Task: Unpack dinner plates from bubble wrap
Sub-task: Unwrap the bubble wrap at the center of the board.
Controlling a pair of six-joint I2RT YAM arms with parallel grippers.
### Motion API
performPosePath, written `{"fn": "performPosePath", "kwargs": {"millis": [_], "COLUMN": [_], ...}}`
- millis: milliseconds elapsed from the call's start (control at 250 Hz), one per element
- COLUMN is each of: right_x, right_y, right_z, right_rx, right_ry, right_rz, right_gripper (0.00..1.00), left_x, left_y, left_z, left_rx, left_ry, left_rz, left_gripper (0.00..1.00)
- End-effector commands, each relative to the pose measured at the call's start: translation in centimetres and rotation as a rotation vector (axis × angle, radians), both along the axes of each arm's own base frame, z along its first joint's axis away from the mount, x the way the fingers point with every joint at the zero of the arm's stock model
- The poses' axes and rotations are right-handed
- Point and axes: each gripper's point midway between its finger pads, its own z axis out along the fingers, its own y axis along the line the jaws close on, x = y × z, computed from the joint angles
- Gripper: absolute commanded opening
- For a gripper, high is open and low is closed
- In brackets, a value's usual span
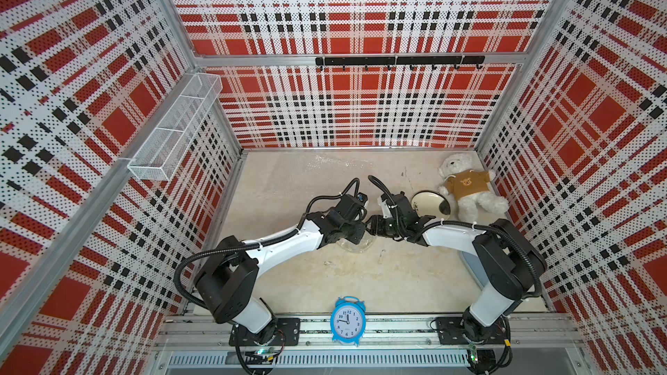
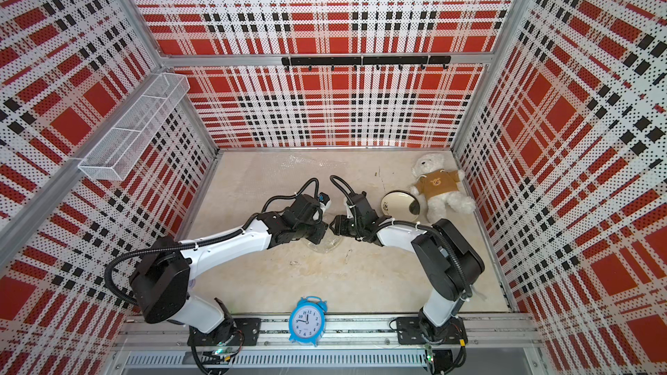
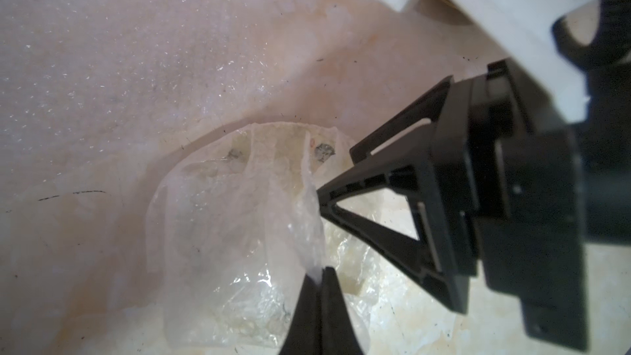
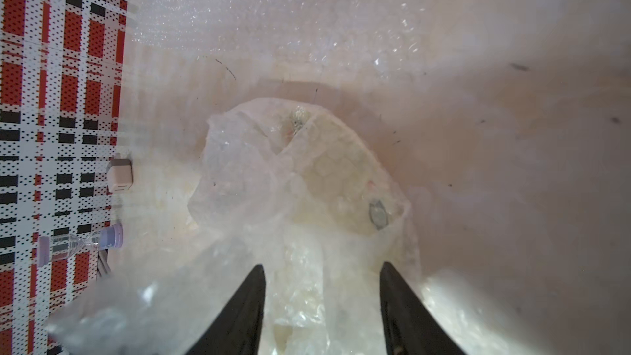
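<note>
A cream dinner plate with small dark marks lies mid-table inside crinkled clear bubble wrap, which shows in both top views under the two wrists. My left gripper is shut on a raised flap of that wrap. My right gripper is open, its fingers either side of a fold of wrap; from the left wrist view it sits just beside the flap. A bare yellow plate with a black rim rests at the right. A flat sheet of bubble wrap lies at the back.
A white teddy bear lies at the back right, touching the yellow plate. A blue alarm clock stands at the front edge between the arm bases. A wire basket hangs on the left wall. A small bottle lies by the wall.
</note>
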Motion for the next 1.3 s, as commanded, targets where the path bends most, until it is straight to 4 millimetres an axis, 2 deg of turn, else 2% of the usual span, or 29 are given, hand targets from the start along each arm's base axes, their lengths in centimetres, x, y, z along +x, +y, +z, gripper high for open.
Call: {"fn": "performPosePath", "kwargs": {"millis": [0,164,528,756,896,1016,1185,1297], "right_x": [0.5,0.9,0.9,1.1,1.1,1.2,1.4,1.4], "right_y": [-1.4,-2.5,0.6,2.0,2.8,3.1,2.4,1.5], "right_z": [0.3,-1.0,-2.1,-3.5,-4.3,-4.6,-4.4,-4.1], "right_rx": [-0.069,-0.114,0.006,0.084,0.148,0.180,0.175,0.163], "right_ry": [-0.019,0.007,0.014,0.034,0.057,0.063,0.041,0.023], "right_rz": [-0.021,-0.022,0.114,0.139,0.133,0.118,0.070,0.022], "right_gripper": [0.56,0.56,0.54,0.47,0.39,0.26,0.14,0.11], "left_x": [0.6,0.6,1.1,1.3,1.2,1.3,1.6,1.8], "left_y": [-0.4,-0.6,-1.5,-1.8,-1.7,-1.6,-1.5,-1.4], "left_z": [1.2,1.1,1.3,1.7,1.4,1.3,1.2,1.6], "left_rx": [-0.017,-0.018,-0.027,-0.038,-0.033,-0.029,-0.026,-0.027], "left_ry": [-0.026,-0.020,-0.030,-0.034,-0.031,-0.028,-0.029,-0.037], "left_rz": [-0.011,-0.017,-0.039,-0.039,-0.034,-0.030,-0.023,-0.017], "left_gripper": [0.00,0.00,0.00,0.00,0.00,0.00,0.00,0.00]}}
